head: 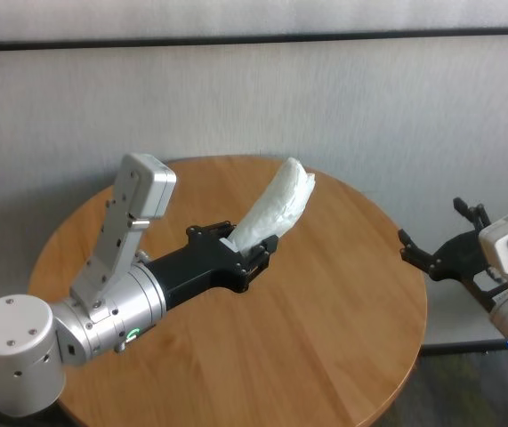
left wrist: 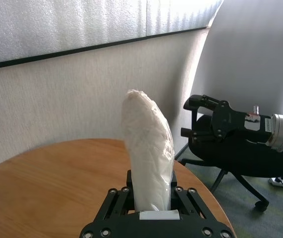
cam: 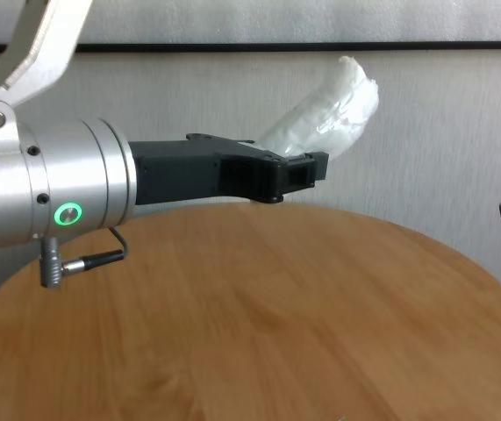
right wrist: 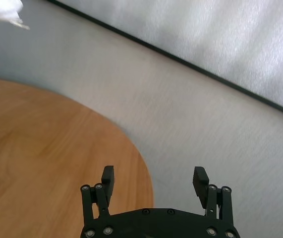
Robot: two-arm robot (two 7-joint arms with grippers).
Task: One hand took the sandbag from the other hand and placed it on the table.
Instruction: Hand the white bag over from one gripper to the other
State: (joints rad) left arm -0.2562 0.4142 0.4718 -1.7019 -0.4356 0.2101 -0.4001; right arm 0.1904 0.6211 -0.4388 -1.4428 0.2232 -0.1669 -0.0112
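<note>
My left gripper point(head: 249, 249), on the green-ringed wrist point(cam: 68, 213), is shut on the lower end of the white sandbag point(head: 280, 205). It holds the bag above the round wooden table point(head: 325, 338), tilted up toward the far right. The bag also shows in the left wrist view point(left wrist: 148, 148), rising between the jaws, and in the chest view point(cam: 325, 114). My right gripper point(head: 431, 227) is open and empty. It hovers beyond the table's right edge, facing the bag and apart from it; it also shows in the left wrist view point(left wrist: 187, 119) and in its own wrist view point(right wrist: 153, 178).
A grey wall point(head: 369, 98) stands close behind the table. A black office chair point(left wrist: 240, 158) stands on the floor past the table's right edge, behind the right arm. The tabletop point(cam: 276, 307) under the arms is bare wood.
</note>
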